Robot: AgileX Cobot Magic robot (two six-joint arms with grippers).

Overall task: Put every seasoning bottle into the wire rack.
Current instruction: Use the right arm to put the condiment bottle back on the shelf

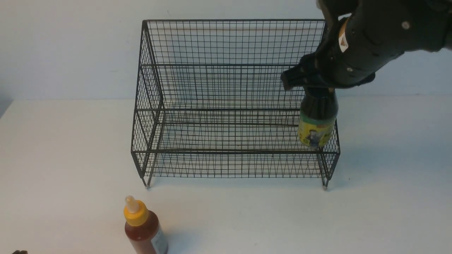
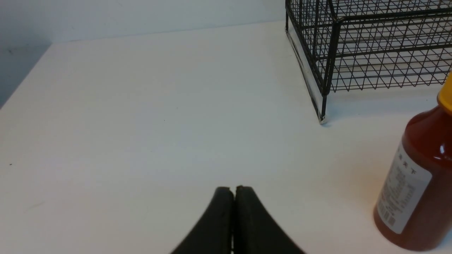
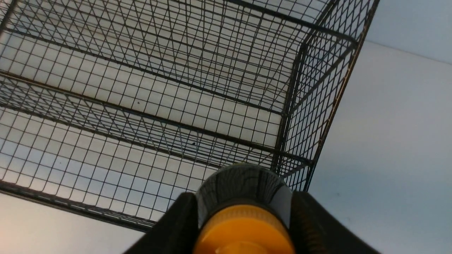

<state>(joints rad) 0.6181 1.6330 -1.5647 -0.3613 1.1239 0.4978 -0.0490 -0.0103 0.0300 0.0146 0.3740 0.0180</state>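
White table [image 1: 388, 211], plain pale wall behind, nothing else of note. Wire rack [image 1: 229, 151] stood mid-table, open side twd the robot, both tiers w/o any bottle resting in them that I could see.

R gripper [image 3: 243, 197] was clamped on the dark sauce bottle [image 1: 316, 123] at the neck, just under the orange cap, one finger each side. Bottle hung roughly upright, long axis near vertical w/ a slight lean, at the rack's far right end over the lower front tier, close beside the right side wall. Base looked level w/ or just above the front rail; couldn't tell if it touched the mesh floor.

Judgement: placing step, nearly done. What's left is a short straight drop along the bottle's own axis, then release. Risk = base catching the front rail or side mesh and tipping.

Red sauce bottle [image 1: 143, 231] stood upright on the table, in front of the rack's left end, apart from it. L gripper [image 2: 233, 192] had its fingers pressed together, empty, low near the table; red bottle sat off to one side of it, not in line. L arm was clearly the nearer one for that bottle.
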